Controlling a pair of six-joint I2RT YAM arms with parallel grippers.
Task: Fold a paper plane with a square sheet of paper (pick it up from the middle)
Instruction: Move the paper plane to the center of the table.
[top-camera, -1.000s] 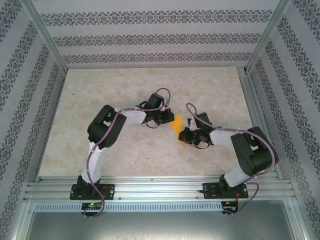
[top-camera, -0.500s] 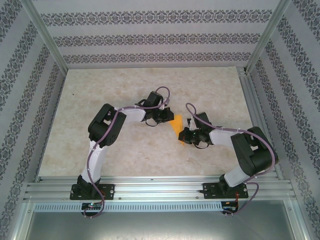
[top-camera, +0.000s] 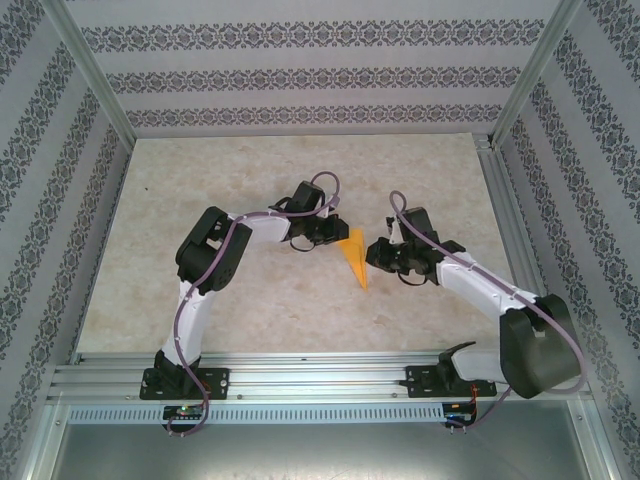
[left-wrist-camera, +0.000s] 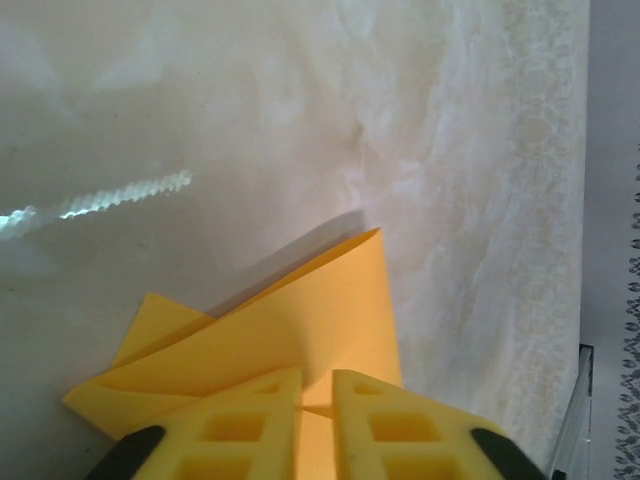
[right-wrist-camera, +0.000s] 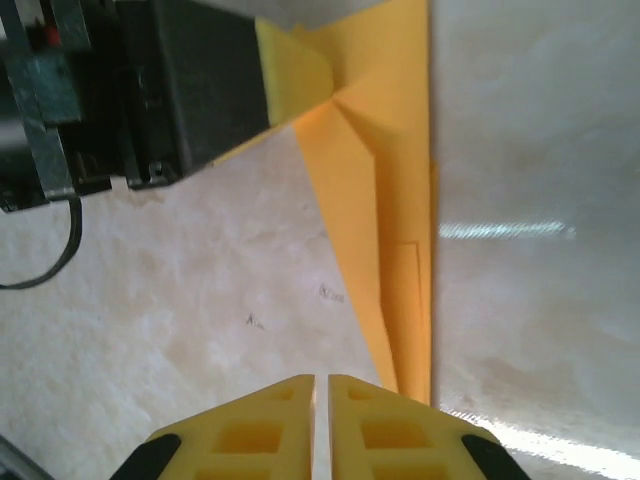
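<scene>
Marble-patterned table (top-camera: 200, 200) within patterned walls (top-camera: 300, 70) bears the paper plane (top-camera: 355, 260).

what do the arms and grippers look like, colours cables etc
The left arm and right arm both have white links, black joints and a lilac cable looped along them. The left gripper and right gripper have yellow fingers with rectangular cut-outs and black patches at their outer corners.
</scene>
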